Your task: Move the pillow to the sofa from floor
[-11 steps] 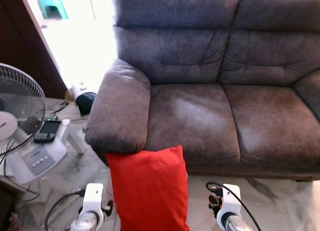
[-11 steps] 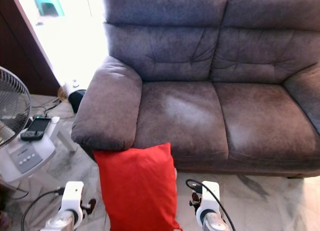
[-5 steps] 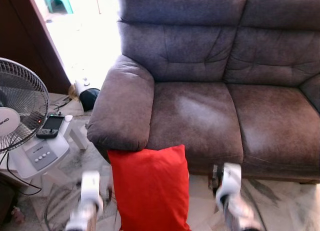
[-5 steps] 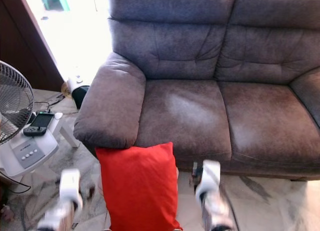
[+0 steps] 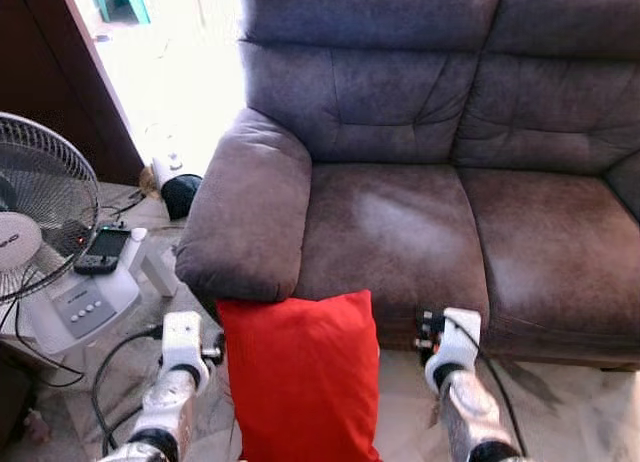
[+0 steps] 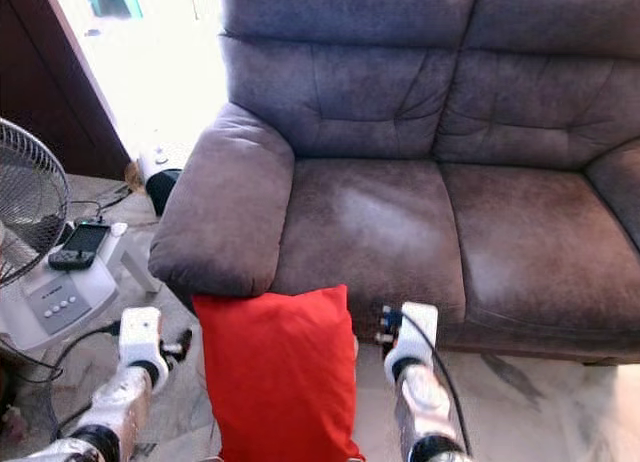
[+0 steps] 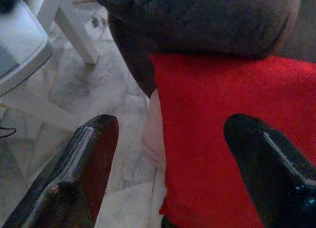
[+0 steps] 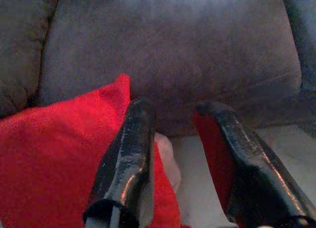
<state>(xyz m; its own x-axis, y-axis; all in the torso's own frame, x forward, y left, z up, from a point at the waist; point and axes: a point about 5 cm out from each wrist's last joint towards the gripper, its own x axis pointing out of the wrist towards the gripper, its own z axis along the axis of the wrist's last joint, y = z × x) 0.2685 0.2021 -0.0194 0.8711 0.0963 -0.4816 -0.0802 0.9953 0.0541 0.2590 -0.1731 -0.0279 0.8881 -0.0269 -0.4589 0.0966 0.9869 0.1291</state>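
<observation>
I face the sofa point(image 5: 400, 212); the pillow point(image 5: 298, 377) stands on the floor against its front. It looks soft, light — squeeze both edges. Left gripper point(image 7: 168, 154) gapes wide, right gripper point(image 8: 173, 139) part-open, both empty.

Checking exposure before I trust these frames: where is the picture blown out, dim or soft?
Left and right eye views: doorway floor beyond the sofa armrest blown out white; sofa and red pillow evenly lit and sharp. Left wrist view: dim, the left end effector fingers soft up close. Right wrist view: darker, bluish, slightly soft.
</observation>
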